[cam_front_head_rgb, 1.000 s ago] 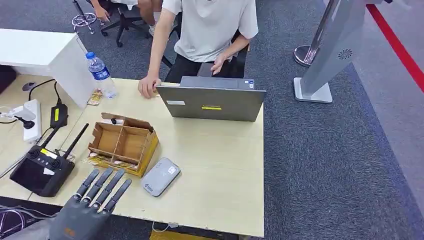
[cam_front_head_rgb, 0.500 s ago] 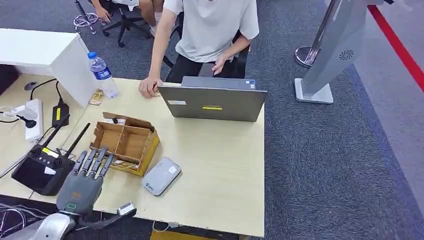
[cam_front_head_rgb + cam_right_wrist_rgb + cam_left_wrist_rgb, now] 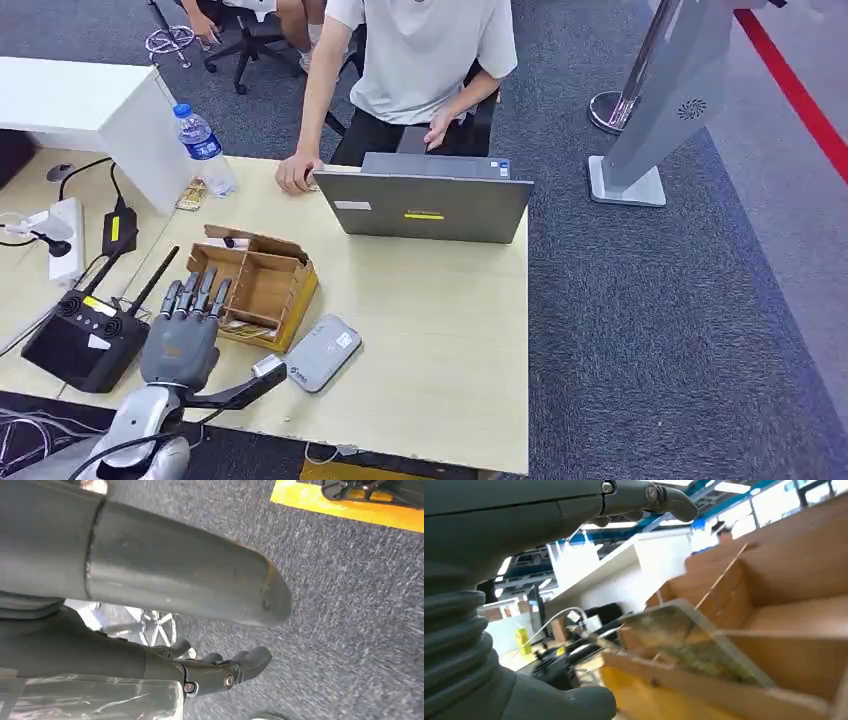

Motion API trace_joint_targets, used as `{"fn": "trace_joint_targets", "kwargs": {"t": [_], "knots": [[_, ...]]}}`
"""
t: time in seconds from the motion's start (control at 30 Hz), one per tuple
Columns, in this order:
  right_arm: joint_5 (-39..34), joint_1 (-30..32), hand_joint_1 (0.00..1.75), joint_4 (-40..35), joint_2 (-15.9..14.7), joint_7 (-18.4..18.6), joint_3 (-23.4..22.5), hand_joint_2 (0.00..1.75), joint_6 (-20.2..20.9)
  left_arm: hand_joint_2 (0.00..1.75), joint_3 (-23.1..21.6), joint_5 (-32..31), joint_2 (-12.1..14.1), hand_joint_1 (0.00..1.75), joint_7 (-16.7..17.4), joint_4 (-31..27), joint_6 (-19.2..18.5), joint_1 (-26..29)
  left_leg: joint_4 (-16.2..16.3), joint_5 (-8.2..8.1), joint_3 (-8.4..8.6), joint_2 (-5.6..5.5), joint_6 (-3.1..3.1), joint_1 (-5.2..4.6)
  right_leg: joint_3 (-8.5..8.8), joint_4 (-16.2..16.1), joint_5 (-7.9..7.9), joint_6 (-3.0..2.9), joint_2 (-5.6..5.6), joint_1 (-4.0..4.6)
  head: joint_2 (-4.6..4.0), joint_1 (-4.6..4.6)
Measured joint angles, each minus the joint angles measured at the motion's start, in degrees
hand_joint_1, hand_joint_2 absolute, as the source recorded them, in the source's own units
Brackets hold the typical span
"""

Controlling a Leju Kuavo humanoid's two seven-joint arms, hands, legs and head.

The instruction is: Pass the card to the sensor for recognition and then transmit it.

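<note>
- Pale wooden table (image 3: 440,330) sits on dark grey carpet, and a person in a light shirt (image 3: 420,50) sits at its far edge, at 12 o'clock from me, behind a grey laptop (image 3: 425,205).
- On my head view the left hand (image 3: 185,335) hangs over the near-left part of the table, fingers straight and a little apart, holding nothing, wrist camera stuck out toward 3 o'clock.
- Its fingertips reach over the near rim of the cardboard box (image 3: 255,285), an open tray with dividers.
- My left wrist view looks close into that box, and the card (image 3: 684,642) leans there on the near wall, tilted, a greenish printed face in a clear sleeve; the hand is not touching it.
- Just at 3 o'clock of the left hand lies the grey sensor (image 3: 322,352), flat on the table, beside the box's near-right corner.
- At 9 o'clock of the hand sits a black controller (image 3: 85,340) with two antennas.
- A water bottle (image 3: 205,150) stands at 11 o'clock, near a white cabinet (image 3: 90,105).
- The right hand (image 3: 220,672) hangs over carpet in my right wrist view, fingers nearly straight, holding nothing.
</note>
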Motion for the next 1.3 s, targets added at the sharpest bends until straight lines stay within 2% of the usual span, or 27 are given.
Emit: {"fn": "trace_joint_targets", "kwargs": {"t": [0.2, 0.63, 0.67, 1.3], "knots": [[0.7, -0.1, 0.00, 0.0, 0.0, 0.0, 0.9, 0.00, 0.0, 1.75, 0.0, -1.0, -2.7, 0.00, -2.0, 2.6, 4.0, -1.8, 0.0, 0.00, 0.02, 0.04, 0.00, 0.00, 0.00, 0.0, 0.00, 0.00, 0.04, 0.00, 0.00, -0.02], [1.7, -0.1, 0.00, 0.0, 0.0, 0.0, 1.7, 0.00, 0.0, 1.75, 0.0, -0.8, -4.4, 0.00, -3.1, 4.0, 4.8, -1.9, 0.0, 0.00, 0.00, 0.04, 0.00, 0.00, -0.03, 0.0, 0.00, 0.00, 0.04, 0.01, 0.00, 0.00], [1.7, -0.1, 0.00, 0.0, 0.0, 0.0, 1.7, 0.00, 0.0, 1.75, 0.0, -0.8, -4.4, 1.75, -3.1, 4.0, 4.9, -1.8, 0.0, 0.00, 0.00, 0.04, 0.00, 0.00, -0.02, 0.0, 0.00, 0.00, 0.04, 0.01, 0.00, 0.00], [1.8, -0.1, 0.00, 0.0, -0.1, -0.2, 1.7, 0.00, 0.0, 1.75, 0.0, 4.2, -4.5, 1.75, -5.5, 4.0, 2.7, -0.9, 0.0, 0.00, -0.01, 0.04, 0.00, 0.00, -0.02, 0.0, 0.00, 0.00, 0.04, 0.01, 0.00, 0.00]]}}
